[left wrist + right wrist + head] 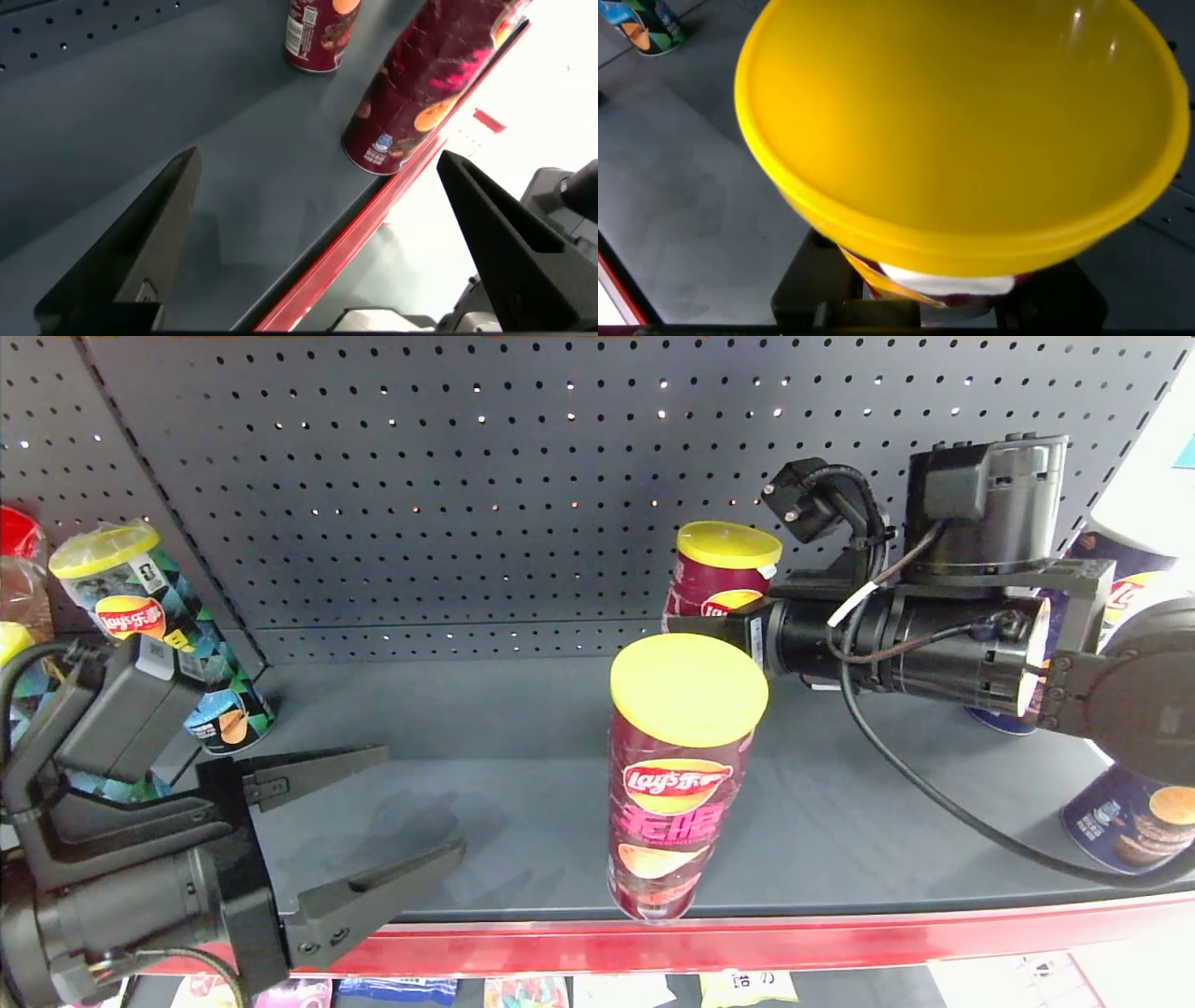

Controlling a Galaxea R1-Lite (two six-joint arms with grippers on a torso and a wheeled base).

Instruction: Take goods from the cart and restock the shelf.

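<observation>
Shelf [467, 709] restock: one grasp, one free hand.
Right hand [709, 621] clenches the far maroon can [719, 574] by the back panel [467, 476]; second maroon can [680, 775] stands at the near edge; left hand [420, 801] hangs released, near left.

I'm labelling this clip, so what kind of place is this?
Most likely a shop aisle, or a mock-up of one: a grey shelf with a pegboard back and a red front edge, yellow-lidded crisp cans standing on it, and packaged goods on the tier below.
</observation>
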